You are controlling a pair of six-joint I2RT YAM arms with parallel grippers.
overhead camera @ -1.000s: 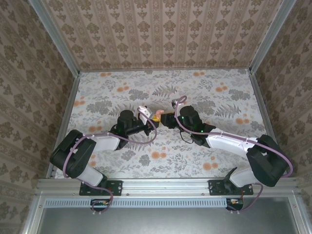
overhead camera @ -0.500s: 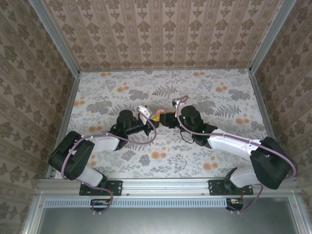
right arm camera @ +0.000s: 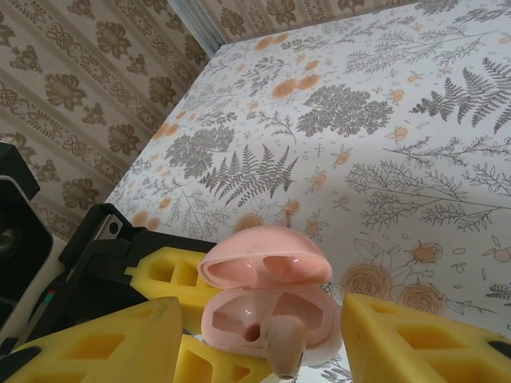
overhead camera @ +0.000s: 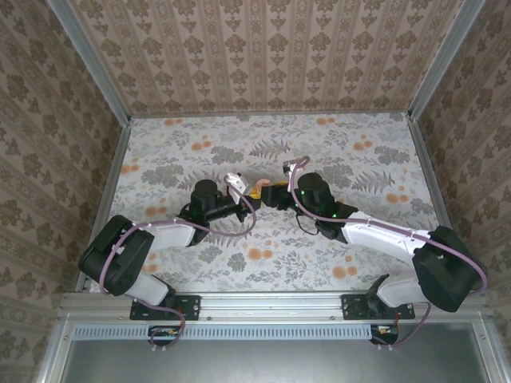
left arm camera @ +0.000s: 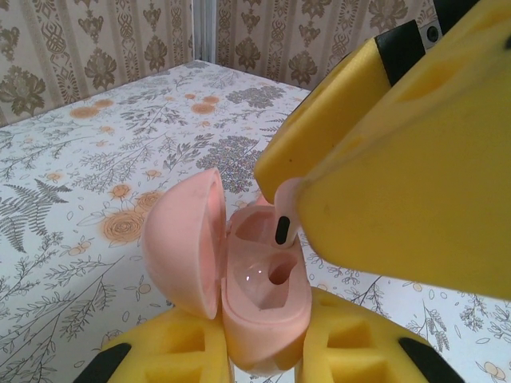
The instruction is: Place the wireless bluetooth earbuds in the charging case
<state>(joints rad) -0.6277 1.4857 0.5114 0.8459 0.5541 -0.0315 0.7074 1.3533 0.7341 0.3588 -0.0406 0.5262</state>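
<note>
Near the middle of the table (overhead camera: 359, 152), the left gripper (left arm camera: 263, 351) is clenching the base of the pink charging case (left arm camera: 259, 279), whose lid is hanging open. One earbud (right arm camera: 283, 341) is standing in a socket of the case. The right gripper (right arm camera: 263, 327) is sitting released, its fingers spread on either side of the earbud.

charging case (left arm camera: 262, 307) sits in the left gripper (left arm camera: 259, 359); an earbud (right arm camera: 283, 339) seemingly stands in its well, between the right gripper (right arm camera: 263, 347) fingers

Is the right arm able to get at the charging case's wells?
Likely yes: the left end effector holds the charging case, lid open, and the right end effector hangs just above its wells.
</note>
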